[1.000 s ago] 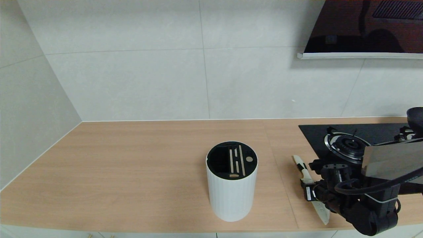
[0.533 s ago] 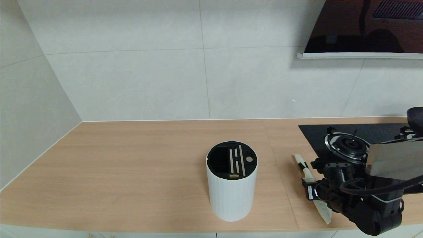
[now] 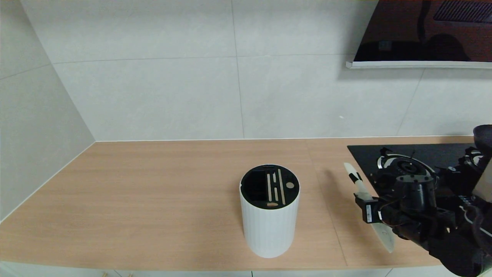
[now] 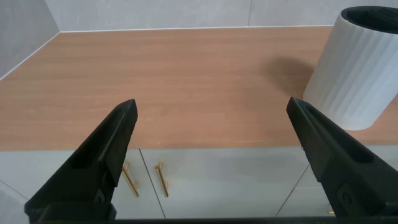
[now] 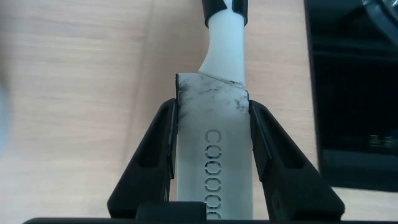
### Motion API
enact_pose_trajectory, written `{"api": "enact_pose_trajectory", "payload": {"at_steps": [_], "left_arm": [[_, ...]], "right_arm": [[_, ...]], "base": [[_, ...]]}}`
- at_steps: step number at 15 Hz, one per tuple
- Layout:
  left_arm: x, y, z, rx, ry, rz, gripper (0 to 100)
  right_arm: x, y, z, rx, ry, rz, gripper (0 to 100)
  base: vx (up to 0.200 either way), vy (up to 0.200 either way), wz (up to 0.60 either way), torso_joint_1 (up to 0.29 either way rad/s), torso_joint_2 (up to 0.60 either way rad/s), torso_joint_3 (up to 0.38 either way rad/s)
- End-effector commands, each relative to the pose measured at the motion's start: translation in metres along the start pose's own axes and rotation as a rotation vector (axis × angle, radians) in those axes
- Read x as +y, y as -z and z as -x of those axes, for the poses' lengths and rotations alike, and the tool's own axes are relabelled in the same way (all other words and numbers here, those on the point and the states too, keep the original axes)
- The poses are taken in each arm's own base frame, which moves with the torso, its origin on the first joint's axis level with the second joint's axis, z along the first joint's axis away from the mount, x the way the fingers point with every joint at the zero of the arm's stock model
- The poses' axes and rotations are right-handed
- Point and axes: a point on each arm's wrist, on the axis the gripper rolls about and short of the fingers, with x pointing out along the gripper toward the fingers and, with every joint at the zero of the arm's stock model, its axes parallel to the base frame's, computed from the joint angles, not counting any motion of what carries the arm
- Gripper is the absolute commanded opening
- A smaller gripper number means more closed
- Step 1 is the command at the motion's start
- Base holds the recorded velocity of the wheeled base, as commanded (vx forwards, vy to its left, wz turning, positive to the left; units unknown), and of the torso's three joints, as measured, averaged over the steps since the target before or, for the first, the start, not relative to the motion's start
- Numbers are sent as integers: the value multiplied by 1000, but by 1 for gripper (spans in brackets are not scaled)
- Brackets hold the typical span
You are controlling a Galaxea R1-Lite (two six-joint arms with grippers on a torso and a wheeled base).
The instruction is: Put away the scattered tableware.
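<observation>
While the right gripper [image 3: 369, 209] pinches the white knife [image 3: 357, 184] across the width of its blade, both fingers pressed against it in the right wrist view [image 5: 212, 118], the knife [image 5: 214, 162] hangs tilted. Its handle points toward the wall and its tip toward the counter's front edge. It sits just beside the black hob [image 3: 365, 154], with 1 burner [image 3: 399, 163] close behind the arm. The white knife holder [image 3: 270, 209] stands upright well to its left, a stretch of wooden counter [image 3: 153, 192] between them; its black top shows 1 large opening and several narrow slots. The left gripper [image 4: 211, 109] is spread wide off the counter's front edge, the holder [image 4: 354, 68] near 1 finger.
</observation>
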Motion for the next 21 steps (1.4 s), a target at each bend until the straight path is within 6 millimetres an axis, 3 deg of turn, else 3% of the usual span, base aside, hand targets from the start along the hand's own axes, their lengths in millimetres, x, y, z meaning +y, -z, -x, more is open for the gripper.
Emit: {"api": "enact_pose_trajectory", "payload": {"at_steps": [1,6,11,12,15,17,21], "left_arm": [[0,0,0,1,1,-2,100],[0,-5,1,-22,3,-2,100],[-1,-51,6,13,118,3,100],[-2,-75,-9,102,160,6,100],[-3,-106,-40,207,189,13,100],[-5,-136,-73,246,242,25,100],[-9,-157,-130,249,323,35,100]], "right_arm": [[3,-28,31,-88,-32,-7,0],[8,-50,66,-139,-76,-1,0],[10,-74,73,-167,-115,-4,0],[13,-85,76,-165,-146,2,0],[17,-104,76,-182,-173,3,0],[23,-125,72,-173,-188,13,0],[37,-152,78,-181,-275,31,0]], "base": [[0,0,0,0,0,0],[0,0,0,0,0,0],[0,0,0,0,0,0],[0,0,0,0,0,0],[0,0,0,0,0,0],[0,0,0,0,0,0],[0,0,0,0,0,0]]}}
